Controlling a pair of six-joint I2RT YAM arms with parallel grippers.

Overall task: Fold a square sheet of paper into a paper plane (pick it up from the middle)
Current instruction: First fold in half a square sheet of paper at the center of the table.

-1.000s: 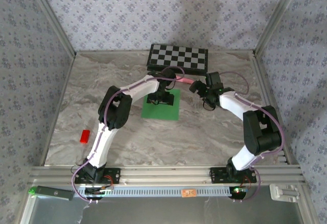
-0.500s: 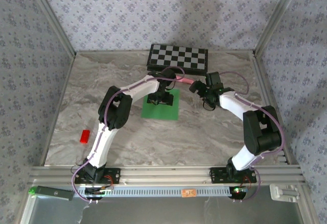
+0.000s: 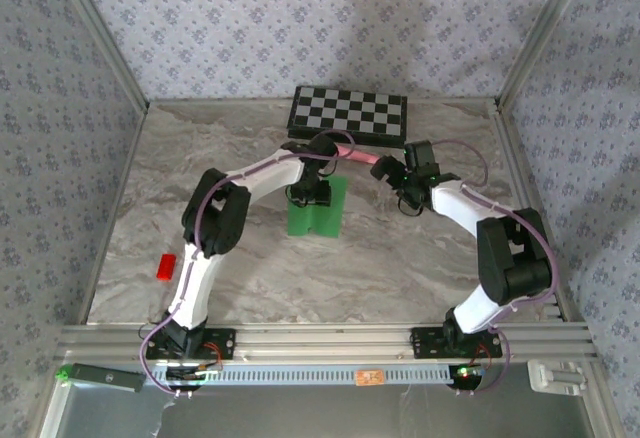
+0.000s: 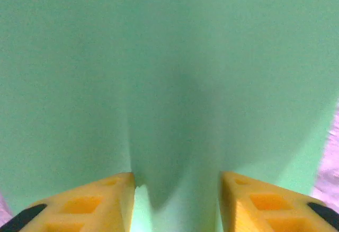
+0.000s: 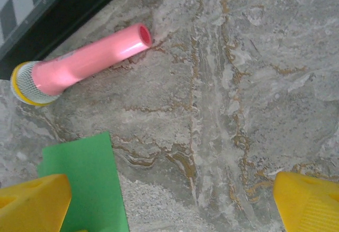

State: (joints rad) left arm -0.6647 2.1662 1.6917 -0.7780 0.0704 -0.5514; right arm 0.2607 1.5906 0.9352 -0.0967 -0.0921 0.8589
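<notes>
Sheet middle: from above, the left end effector (image 3: 318, 190) covers the centre of the square sheet of paper (image 3: 322, 220).
Left wrist: the green is blurred and its edges run off frame; the fingers (image 4: 100, 203) are clipped at the bottom; I can't tell whether they pinch the ridge.
Microphone (image 3: 360, 156): from above, its head is tucked behind the left arm.
Checkered board (image 5: 32, 1): cut off by the right wrist view's top-left corner.
Small red thing (image 3: 166, 266): too small for me to identify.
</notes>
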